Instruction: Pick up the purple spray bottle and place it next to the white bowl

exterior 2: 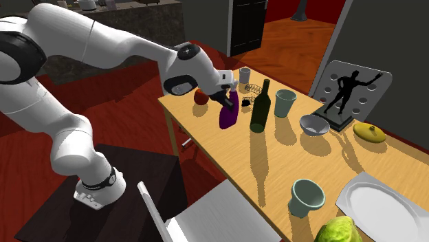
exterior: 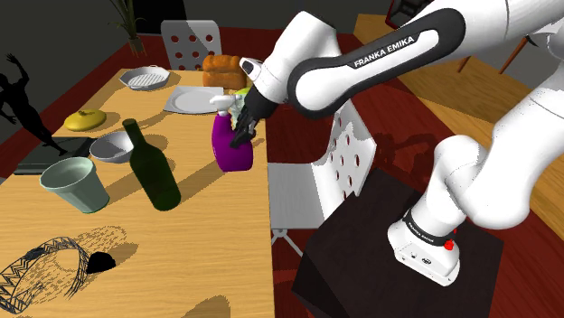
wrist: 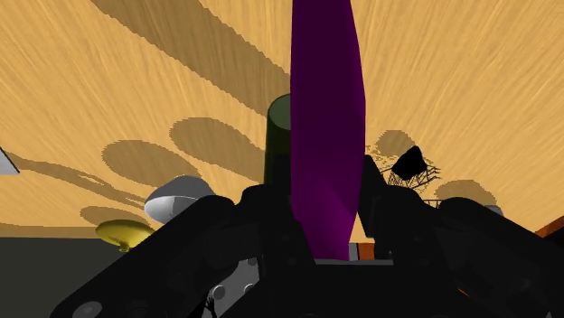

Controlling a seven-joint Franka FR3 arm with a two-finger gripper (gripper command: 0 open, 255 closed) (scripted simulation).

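The purple spray bottle [exterior: 233, 152] [exterior 2: 228, 113] stands upright near the table edge facing the stand, its base at or just above the wooden table [exterior: 208, 235]. My black gripper [exterior: 242, 134] [exterior 2: 225, 101] [wrist: 325, 206] is shut on the bottle's upper body [wrist: 325, 117], one finger on each side. A pale grey-white bowl [exterior: 113, 146] [exterior 2: 314, 124] [wrist: 179, 196] sits further in on the table. A dark green glass bottle [exterior: 154, 167] [exterior 2: 260, 105] [wrist: 277, 144] stands between it and the spray bottle.
Around the bowl are a pale cup [exterior: 75, 183] [exterior 2: 284, 103], a yellow lidded dish [exterior: 86, 119] and a black figurine [exterior 2: 347, 89]. A plate [exterior: 194, 99], a ribbed white dish [exterior: 145, 79], bread [exterior: 223, 66] and a wire basket [exterior: 45, 266] are also on the table. A white chair [exterior: 316, 181] stands beside it.
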